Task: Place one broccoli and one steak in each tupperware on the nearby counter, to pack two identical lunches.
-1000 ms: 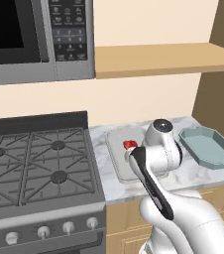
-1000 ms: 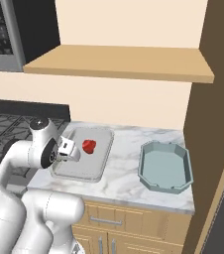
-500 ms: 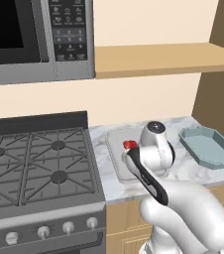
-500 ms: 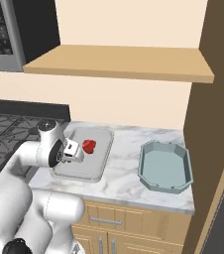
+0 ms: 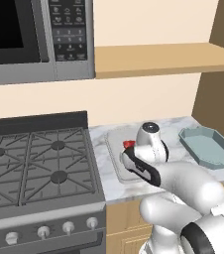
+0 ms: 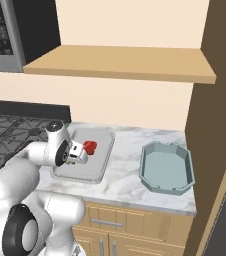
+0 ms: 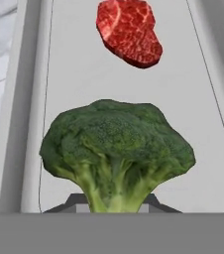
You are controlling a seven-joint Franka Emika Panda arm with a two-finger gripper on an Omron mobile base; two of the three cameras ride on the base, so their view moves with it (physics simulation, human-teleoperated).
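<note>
Fingers: closed on the stalk of the broccoli (image 7: 116,149), dark tips just visible at either side of the stem base.
Gripper (image 6: 77,153): over the grey tray, near its left edge in the right base view; hidden behind the wrist in the left base view.
Broccoli: upright in the hand view, crown toward the steak, stem pinched low; whether touching the tray floor cannot be told.
Steak (image 7: 129,31): red, marbled, lying flat on the tray floor beyond the broccoli, apart from it; seen as a red patch (image 6: 90,146) just beside the gripper.
Grey tray (image 6: 101,161): pale, rounded corners, on the counter's left part, close to the stove edge.
Teal tupperware (image 6: 166,167): cut corners, near the counter's right edge, well apart from the tray.
Counter (image 6: 125,175): marbled white-grey, over light wooden cabinets.
Stove (image 5: 34,163): dark grates, touching the counter's left edge.
Shelf (image 6: 120,62): plain wood, above the counter.
Microwave (image 5: 37,37): above the stove.
</note>
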